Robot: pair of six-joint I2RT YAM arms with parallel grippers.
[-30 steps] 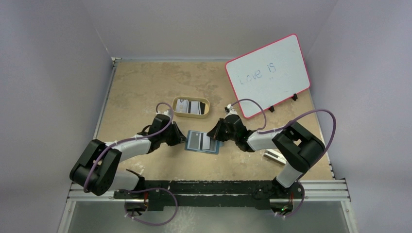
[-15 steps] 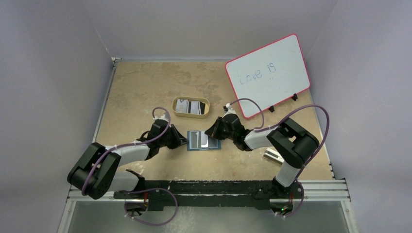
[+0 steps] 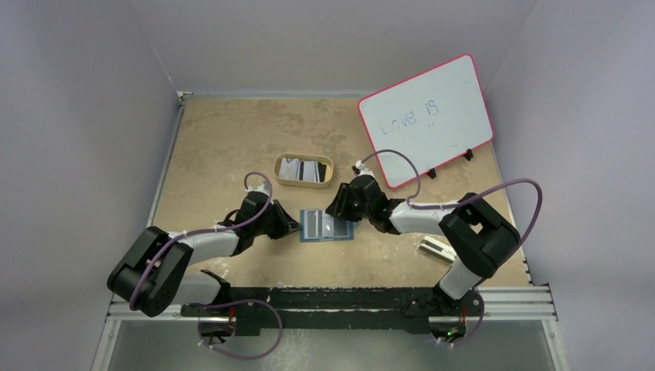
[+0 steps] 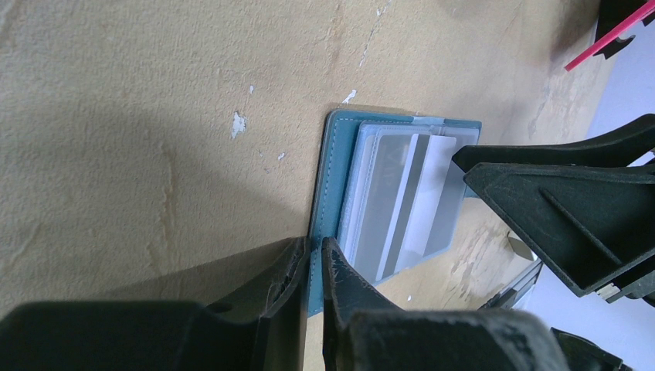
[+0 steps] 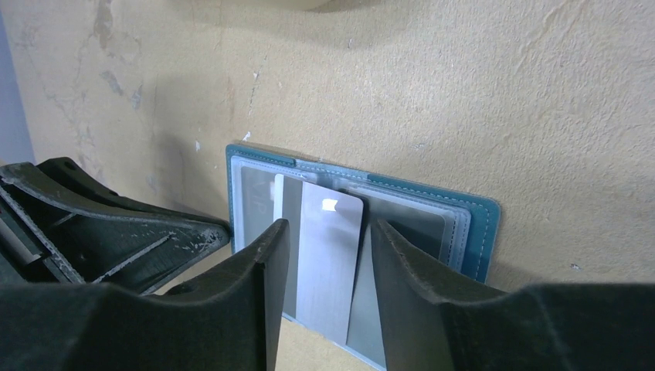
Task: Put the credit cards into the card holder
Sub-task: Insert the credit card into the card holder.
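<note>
The card holder (image 3: 344, 229) is a teal wallet lying open on the table between both arms. A pale grey credit card (image 5: 332, 255) with a dark stripe (image 4: 403, 202) rests on its clear inner pockets; I cannot tell whether it sits in a slot. My left gripper (image 4: 313, 259) is shut on the card holder's left edge (image 4: 334, 178), also seen from above (image 3: 292, 226). My right gripper (image 5: 330, 228) hangs open over the card, one finger on each side, apart from it. More credit cards (image 3: 305, 170) lie in the tan tray.
The tan oval tray (image 3: 276, 167) stands just behind the wallet. A red-framed whiteboard (image 3: 427, 117) leans at the back right. A white block with a dark slot (image 3: 436, 247) lies near the right arm's base.
My right gripper was shut and now stands open, with the card left lying on the wallet. The left gripper keeps its hold on the wallet's edge.
</note>
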